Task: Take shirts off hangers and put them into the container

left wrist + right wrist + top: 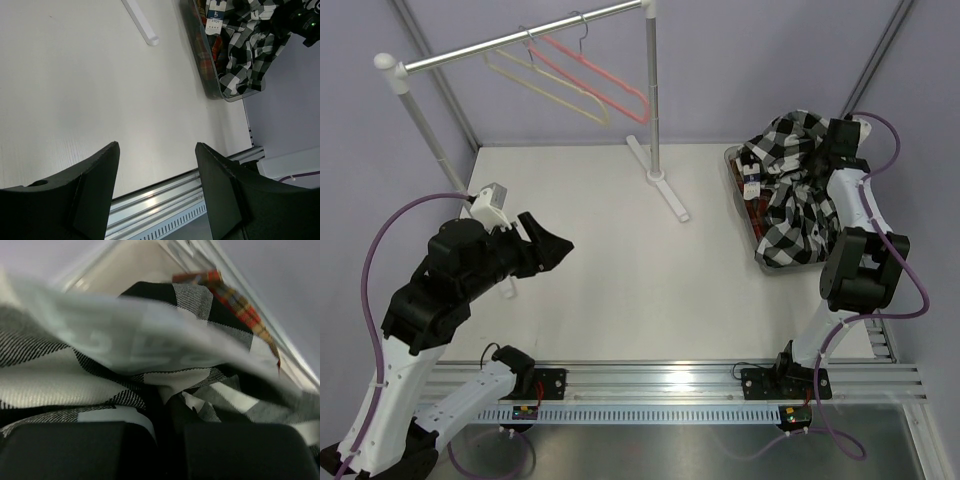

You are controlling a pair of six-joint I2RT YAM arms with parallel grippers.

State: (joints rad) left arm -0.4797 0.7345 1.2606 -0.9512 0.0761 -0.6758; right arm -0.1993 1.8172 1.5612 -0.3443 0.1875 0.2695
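Left gripper (pixel 558 246) is held over the near-left table (pixel 620 290), fingers spread, nothing in them. Both hangers (pixel 590 80) are seen bare on the far-left rail (pixel 520 40). At right, the bin (pixel 200 65) is filled by the check shirt (pixel 790 200), heaped over the plaid shirt (pixel 235 302). Cloth is judged light, soft and floppy, best pinched at a raised fold. A white tag (pixel 214 17) is seen, its print too small to read surely. Right gripper (pixel 170 440) is sunk in the heap, fingers pressed almost together, seemingly on a check fold.

Both shirts (pixel 790 195) lie in the container (pixel 761 263), right; hangers (pixel 582 82) hang on the rail (pixel 520 42) behind, left.
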